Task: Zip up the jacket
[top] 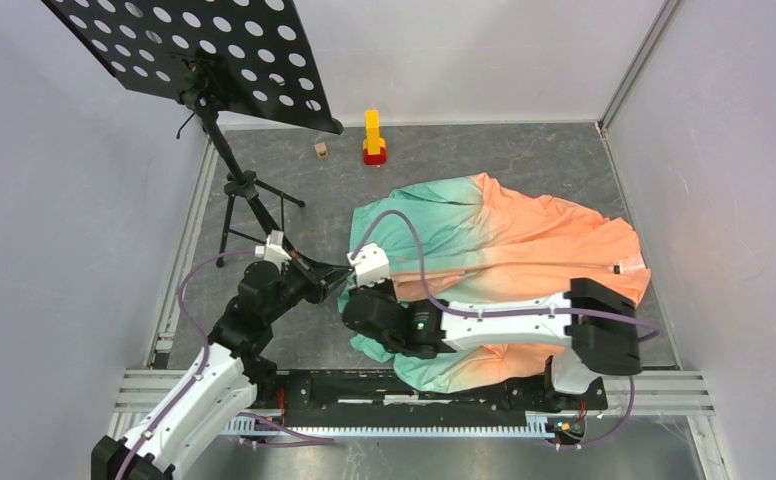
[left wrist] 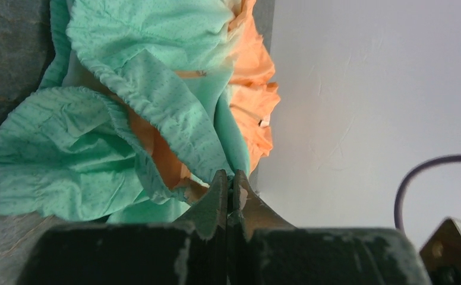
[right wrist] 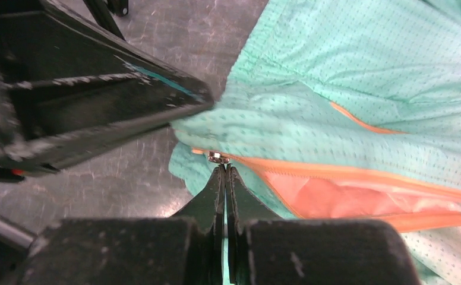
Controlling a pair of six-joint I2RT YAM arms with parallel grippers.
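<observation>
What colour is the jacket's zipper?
The zipper is orange; the right wrist view shows it best.

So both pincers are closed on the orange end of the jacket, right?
Not the orange end, the mint-green one. The top view shows the left pincer and right pincer closed on the jacket at its green left edge. The orange half lies away to the right.

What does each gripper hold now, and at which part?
The left gripper pinches the jacket at its green hem edge; the right gripper is shut on the zipper pull.
</observation>
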